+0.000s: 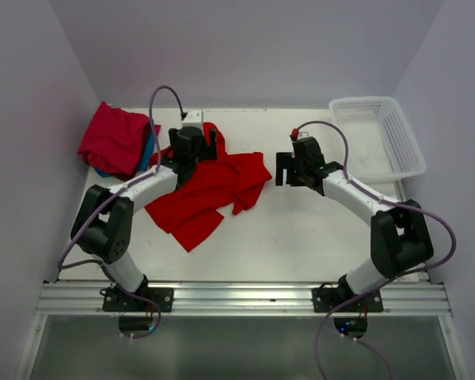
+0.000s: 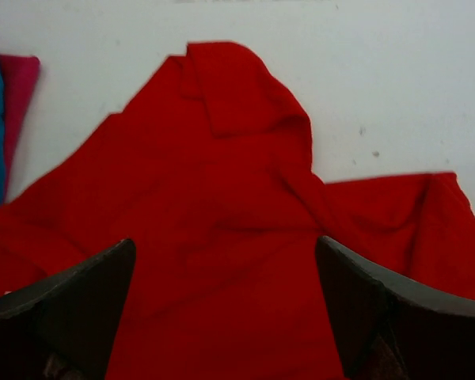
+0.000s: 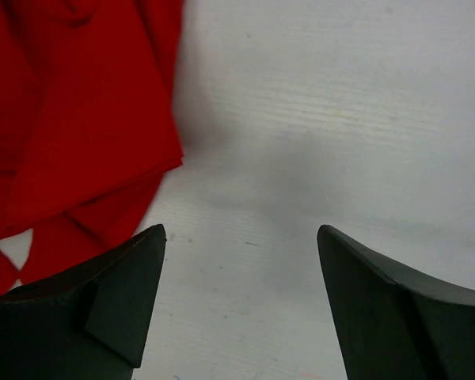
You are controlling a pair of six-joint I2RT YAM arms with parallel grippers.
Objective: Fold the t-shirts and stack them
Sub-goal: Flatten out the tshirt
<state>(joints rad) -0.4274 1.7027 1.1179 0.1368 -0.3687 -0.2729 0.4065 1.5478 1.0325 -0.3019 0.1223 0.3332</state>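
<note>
Crumpled cloth, the bright red t-shirt sprawls on the table, its long axis slanting from near-left to far-right (creased, not flat). It lies directly beneath the spread left gripper. The right gripper, also spread and empty, hovers over bare tabletop just beside its right edge.

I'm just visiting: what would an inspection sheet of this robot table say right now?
Surface: white table, faint specks.
Job's things: bright red t-shirt crumpled, unfolded, mid-table; crimson-pink t-shirt atop teal-blue t-shirt, far left corner.
Clutter: white mesh basket, far right corner.
Grippers: left gripper open above the red shirt; right gripper open over bare table beside it.
Cables: purple cables loop off both arms.
Surroundings: plain pale walls; metal rail along near edge.
</note>
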